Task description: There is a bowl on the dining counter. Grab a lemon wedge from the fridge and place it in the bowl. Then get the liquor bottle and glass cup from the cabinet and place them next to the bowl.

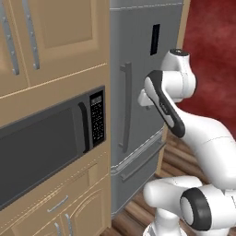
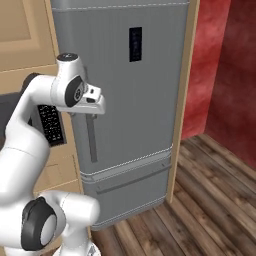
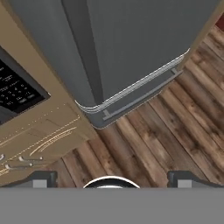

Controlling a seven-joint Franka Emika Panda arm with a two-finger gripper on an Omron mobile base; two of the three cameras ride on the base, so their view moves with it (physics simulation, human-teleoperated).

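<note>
Presently my fingers point(image 3: 112, 178) stand wide apart and empty beside the closed fridge point(image 2: 130, 100), near its long handle point(image 1: 125, 108), because the door must be pulled first.

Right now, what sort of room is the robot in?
A home kitchen, rendered: a tall steel fridge with its door shut, a built-in microwave set among light wood cabinets, and a plank floor.
</note>
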